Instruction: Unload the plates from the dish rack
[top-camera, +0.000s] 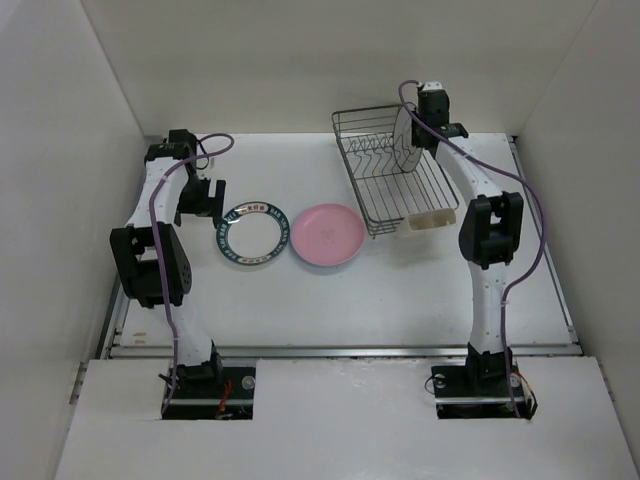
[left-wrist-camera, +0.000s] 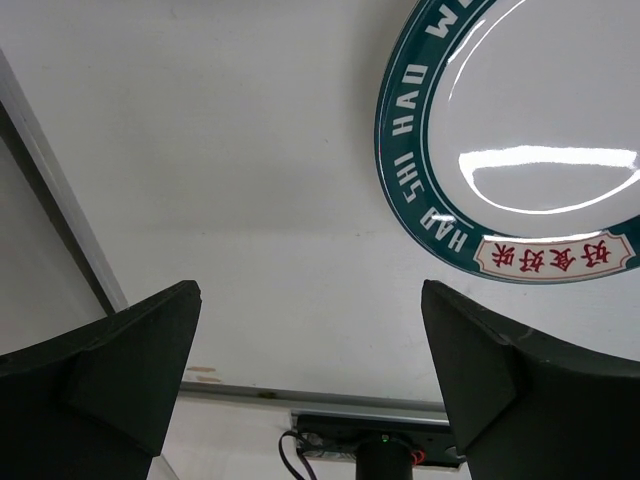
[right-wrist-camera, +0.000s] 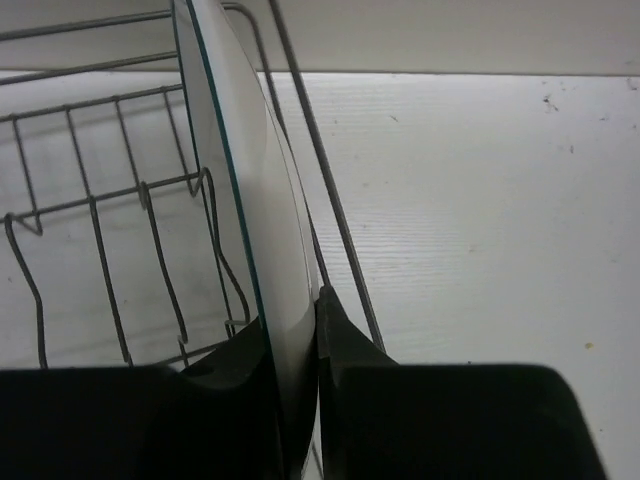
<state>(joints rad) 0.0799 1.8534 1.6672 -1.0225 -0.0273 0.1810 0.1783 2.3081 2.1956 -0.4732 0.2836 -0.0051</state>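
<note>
A dark wire dish rack stands at the back right with a beige cutlery holder at its near end. One white plate stands on edge in it; my right gripper is shut on that plate's rim, seen edge-on between the fingers in the right wrist view. A white plate with a dark green ring and a pink plate lie flat on the table. My left gripper is open and empty just left of the ringed plate.
White walls enclose the table on the left, back and right. A metal rail runs along the table's near edge in front of the arm bases. The rack's prongs stand left of the held plate.
</note>
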